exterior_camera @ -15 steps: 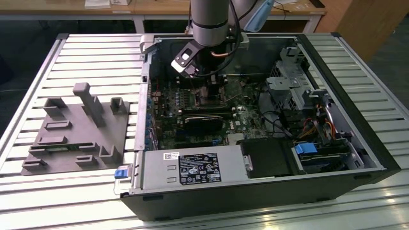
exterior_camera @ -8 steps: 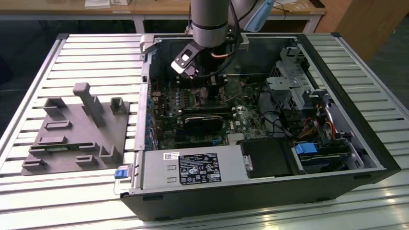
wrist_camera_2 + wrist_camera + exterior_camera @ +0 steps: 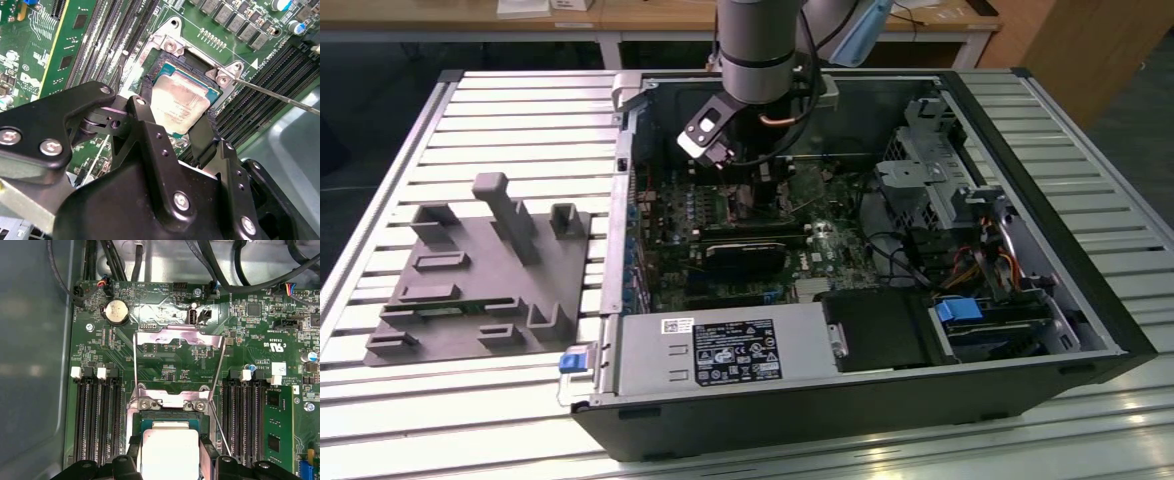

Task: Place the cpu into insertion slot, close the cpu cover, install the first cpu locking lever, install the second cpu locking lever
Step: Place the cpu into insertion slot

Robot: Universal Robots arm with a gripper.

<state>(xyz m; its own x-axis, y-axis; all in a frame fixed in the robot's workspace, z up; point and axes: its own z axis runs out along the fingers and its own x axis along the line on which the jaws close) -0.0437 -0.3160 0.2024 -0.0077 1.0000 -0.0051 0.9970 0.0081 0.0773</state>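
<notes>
Inside an open computer case [image 3: 1083, 290] on a slatted table [image 3: 520, 110], the robot arm [image 3: 761, 40] reaches down to the motherboard. Its gripper [image 3: 736, 172] works at the first step of the job: placing the cpu [image 3: 181, 100] into the insertion slot [image 3: 187, 61].

In both wrist views the black fingers [image 3: 142, 117] pinch the silver chip by two opposite edges. It is held directly at the socket recess, though I cannot tell whether it is seated or just above it. To my eye, finishing this step calls for the chip to lie level and square to the recess, and for a gentle release, not a push.

The first wrist view looks along the board. There the cpu cover [image 3: 175, 337] stands flipped open beyond the socket, with black memory slots [image 3: 95, 420] on either side and a coin cell [image 3: 116, 311] farther off.

The second wrist view looks in from an angle and gives the closer look at the grip. A locking lever [image 3: 280, 94] is swung clear of the socket as a thin steel rod.

The exterior view adds the wider setting. A grey parts fixture [image 3: 480, 270] sits on the table at that view's left, close beside the case.
</notes>
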